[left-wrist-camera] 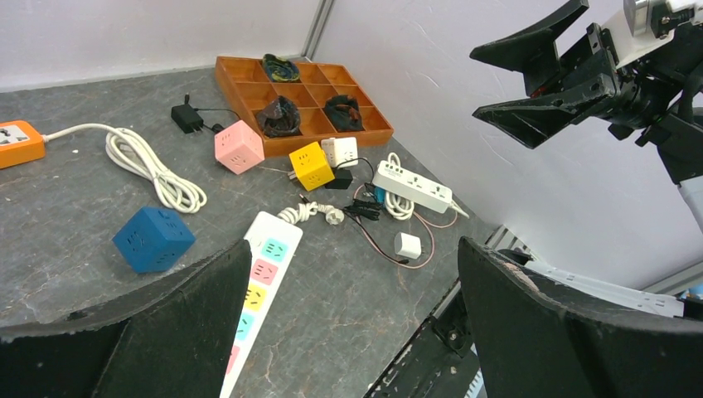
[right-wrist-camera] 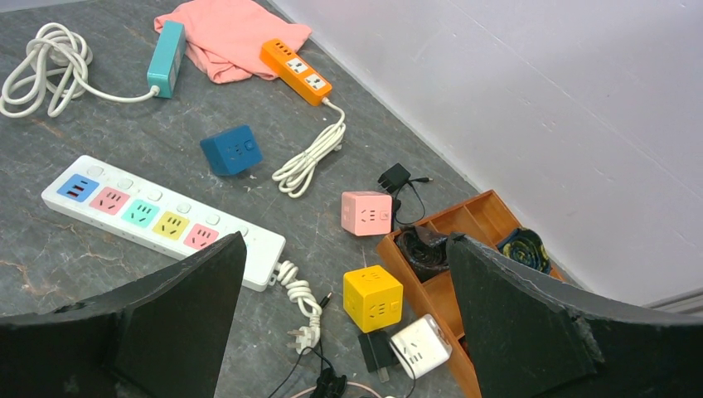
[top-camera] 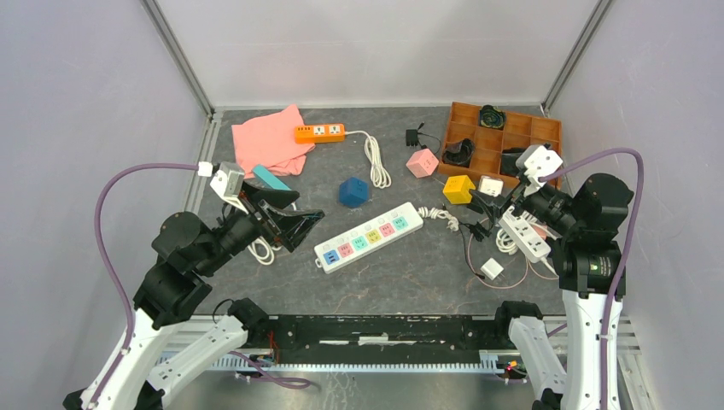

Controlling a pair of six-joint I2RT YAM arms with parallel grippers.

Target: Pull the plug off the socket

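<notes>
The socket, a long white power strip (top-camera: 369,237) with pastel outlets, lies slanted in the middle of the table. It also shows in the left wrist view (left-wrist-camera: 264,274) and the right wrist view (right-wrist-camera: 157,215). I see no plug in any of its outlets. Its white cord (top-camera: 440,215) is coiled at the right end, with the cord's own plug (right-wrist-camera: 311,336) lying loose. My left gripper (top-camera: 303,218) is open and empty, above the table just left of the strip (left-wrist-camera: 352,249). My right gripper (top-camera: 480,213) is open and empty, to the right of the coiled cord (right-wrist-camera: 346,240).
A wooden tray (top-camera: 504,141) is at the back right. Near it are a yellow cube (top-camera: 458,189), white cube (top-camera: 490,186), pink cube (top-camera: 422,162), plain white strip (top-camera: 525,235) and small adapter (top-camera: 493,268). Blue cube (top-camera: 353,191), orange strip (top-camera: 319,132), pink cloth (top-camera: 269,141), teal strip (top-camera: 271,178).
</notes>
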